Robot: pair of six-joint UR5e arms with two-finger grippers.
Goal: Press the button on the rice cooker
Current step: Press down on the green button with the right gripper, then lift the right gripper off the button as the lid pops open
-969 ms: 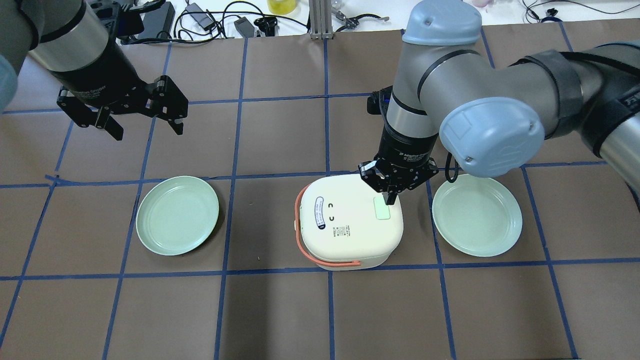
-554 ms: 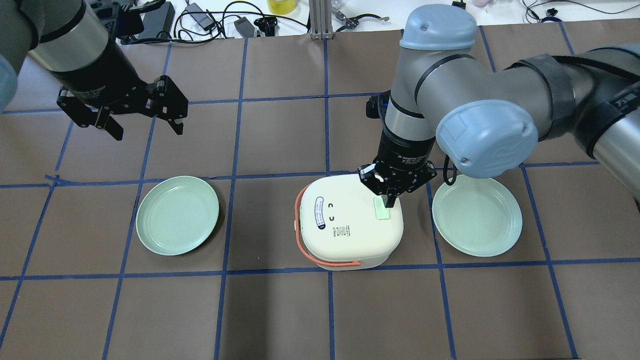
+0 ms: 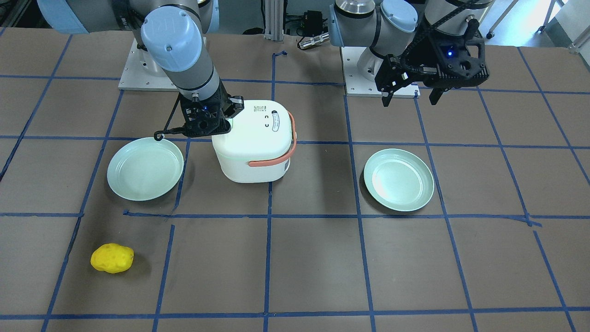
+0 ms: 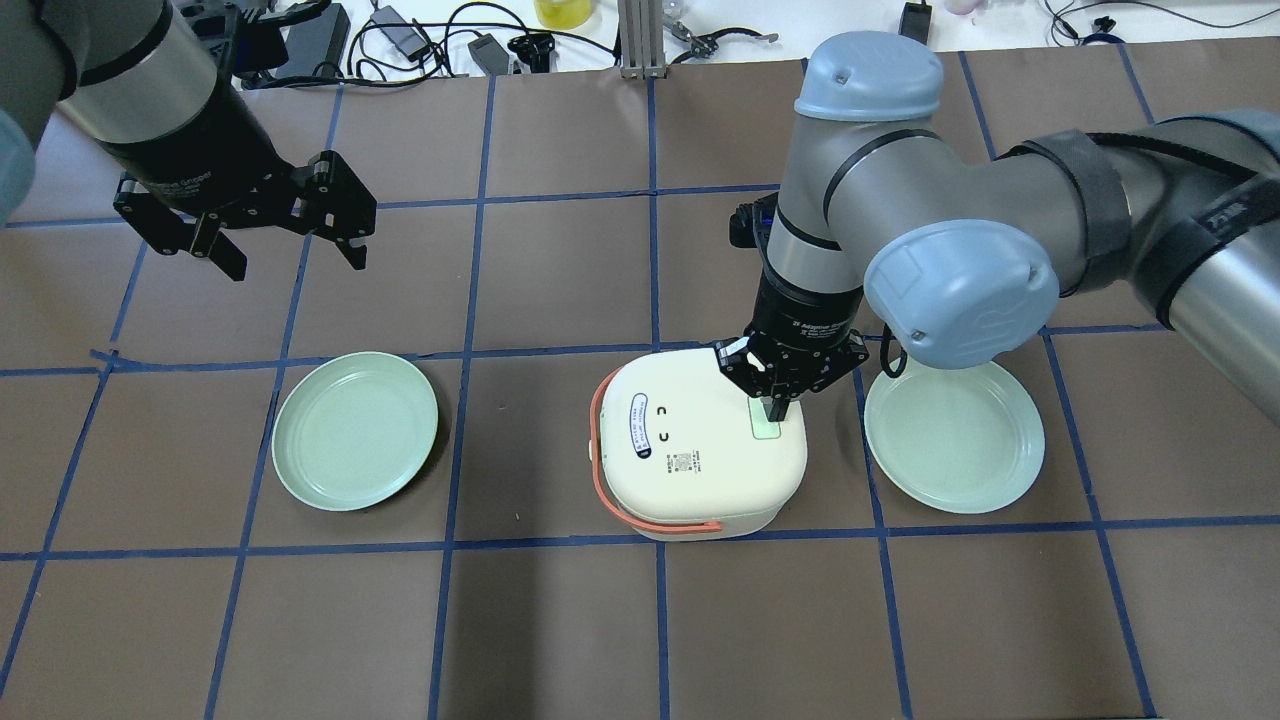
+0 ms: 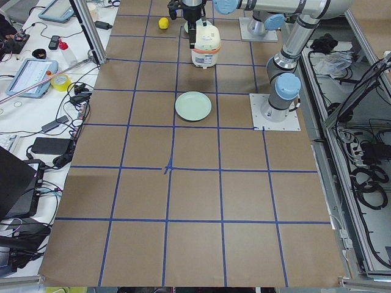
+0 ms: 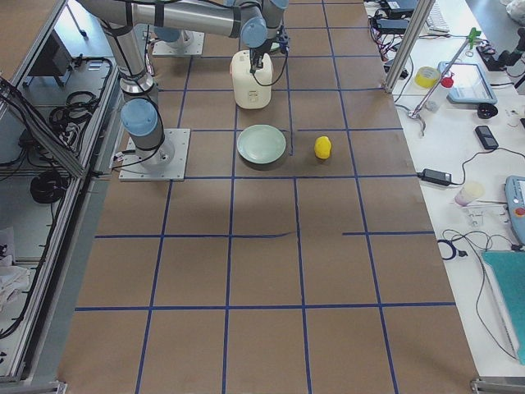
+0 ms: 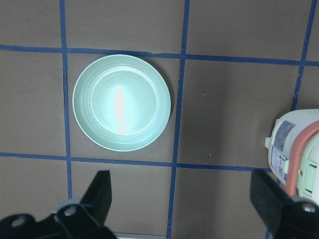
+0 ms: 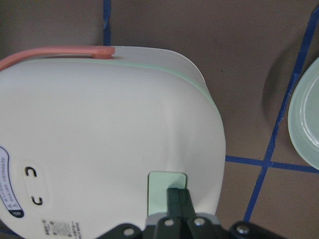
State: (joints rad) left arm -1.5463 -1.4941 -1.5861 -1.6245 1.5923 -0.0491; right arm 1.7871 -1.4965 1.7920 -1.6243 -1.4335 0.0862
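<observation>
A white rice cooker [image 4: 690, 450] with an orange handle stands mid-table. It also shows in the front view [image 3: 253, 138] and the right wrist view [image 8: 99, 139]. A pale green button [image 4: 766, 430] sits on its lid, also seen in the right wrist view [image 8: 159, 180]. My right gripper [image 4: 777, 408] is shut, points down at a slight tilt, and its tips rest on the button's near end [image 8: 178, 195]. My left gripper [image 4: 297, 262] is open and empty. It hovers over the table's far left, well away from the cooker.
Two pale green plates lie on either side of the cooker: one on the left [image 4: 355, 430], one on the right [image 4: 955, 430], close to my right arm. A yellow lumpy object [image 3: 112, 258] lies near the operators' edge. Cables and gear lie beyond the table's far edge.
My right gripper has moved slightly down toward the green button. The left arm and the cooker have not moved.
</observation>
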